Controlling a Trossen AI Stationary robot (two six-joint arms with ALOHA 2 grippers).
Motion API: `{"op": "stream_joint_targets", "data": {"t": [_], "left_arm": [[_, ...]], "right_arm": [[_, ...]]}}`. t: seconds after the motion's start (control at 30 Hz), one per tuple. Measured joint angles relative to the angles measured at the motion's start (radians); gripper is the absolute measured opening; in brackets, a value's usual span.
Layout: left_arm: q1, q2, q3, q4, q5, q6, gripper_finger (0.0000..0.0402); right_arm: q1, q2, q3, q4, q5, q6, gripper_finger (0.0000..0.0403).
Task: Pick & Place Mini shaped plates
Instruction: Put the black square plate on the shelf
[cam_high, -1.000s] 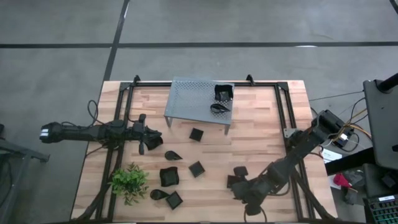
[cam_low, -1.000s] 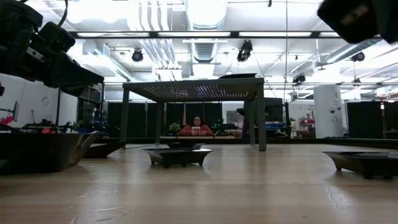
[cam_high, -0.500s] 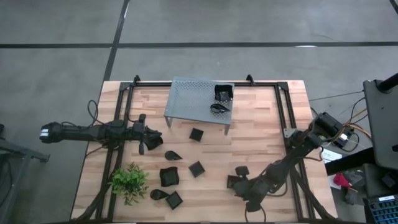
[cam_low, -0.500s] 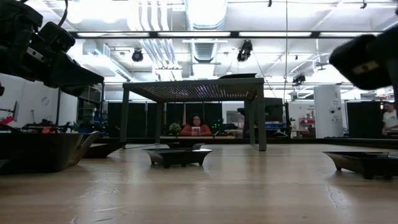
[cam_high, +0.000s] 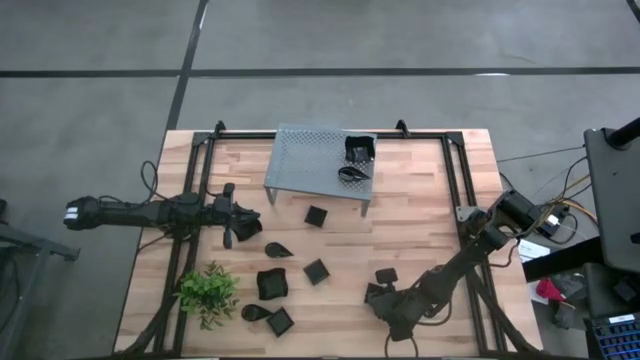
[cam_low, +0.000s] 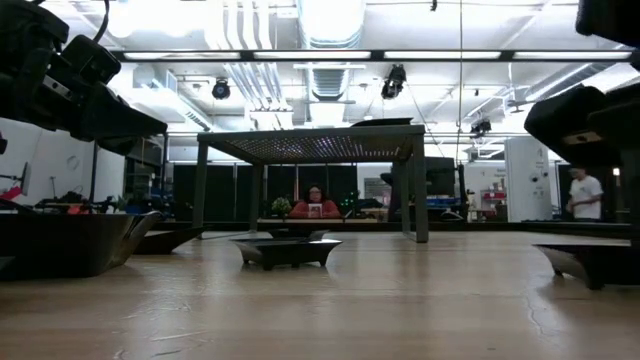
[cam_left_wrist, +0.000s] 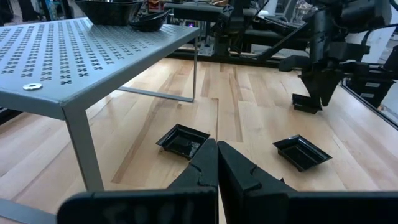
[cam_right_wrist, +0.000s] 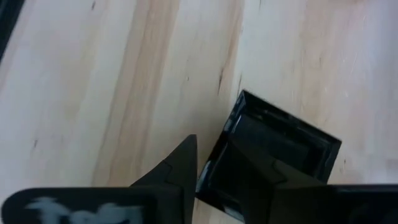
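Only from its wrist, right hand (cam_right_wrist: 198, 171) straddles a square plate's (cam_right_wrist: 273, 155) rim.

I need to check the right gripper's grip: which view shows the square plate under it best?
The right wrist view: the square plate shows up close in it, one rim between the right gripper fingers. The high view shows it arm-covered, the left wrist view far off, the low view edge-on.

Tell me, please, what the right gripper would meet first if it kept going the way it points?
The right gripper points down at a square black dish, one finger outside its rim, so it would probably meet that dish, then the table.
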Motion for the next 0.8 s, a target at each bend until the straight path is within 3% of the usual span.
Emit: {"op": "stream_joint_targets", "data": {"t": [0.57, 0.8], "left_arm": [[0.000, 0.000, 0.000, 0.000, 0.000, 0.000, 0.0000], [0.000, 0.000, 0.000, 0.000, 0.000, 0.000, 0.0000]], "right_arm": [[0.000, 0.000, 0.002, -0.102, 0.032, 0.040, 0.0013], [0.000, 0.002, 0.073, -0.165, 0.075, -0.020, 0.0009]]}}
